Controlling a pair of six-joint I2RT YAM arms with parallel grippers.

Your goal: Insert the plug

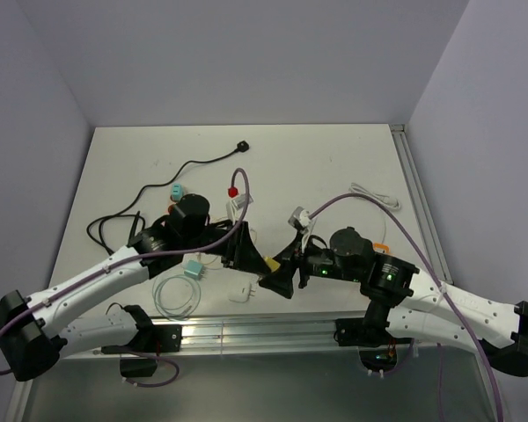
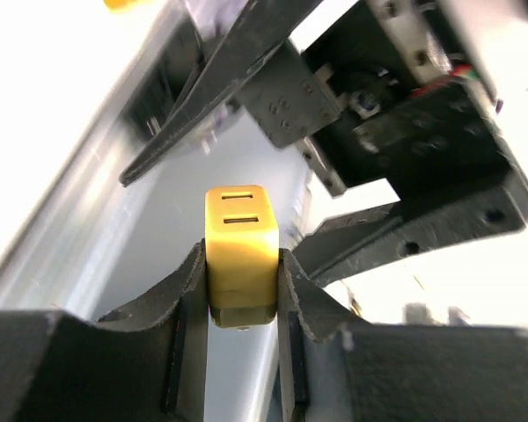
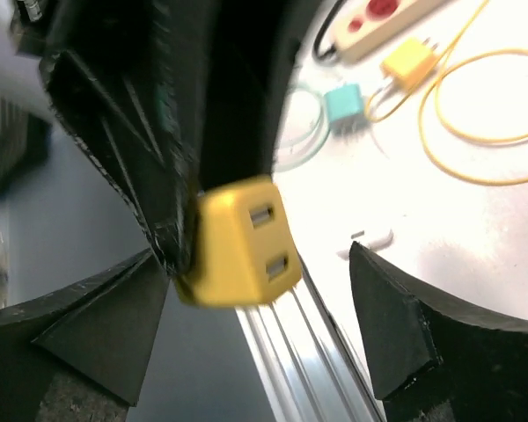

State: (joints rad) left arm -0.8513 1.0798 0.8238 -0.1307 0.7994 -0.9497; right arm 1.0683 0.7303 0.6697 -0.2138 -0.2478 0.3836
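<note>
The top view is bright and clear. Soft light falls from above, and shadows on the table (image 1: pixel 334 158) are small and pale. In the left wrist view the yellow block (image 2: pixel 239 255) is sharp, but everything behind it is fuzzy. The right wrist view is smeary, and the table there shines almost white.

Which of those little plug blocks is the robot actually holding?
The yellow two-slot block, clamped in the left pincer. The teal block and the white block lie on the table.

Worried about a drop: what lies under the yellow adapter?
The right wrist view shows a metal rail below the yellow adapter. The left tool covers its lower end, so any prongs are hidden.
</note>
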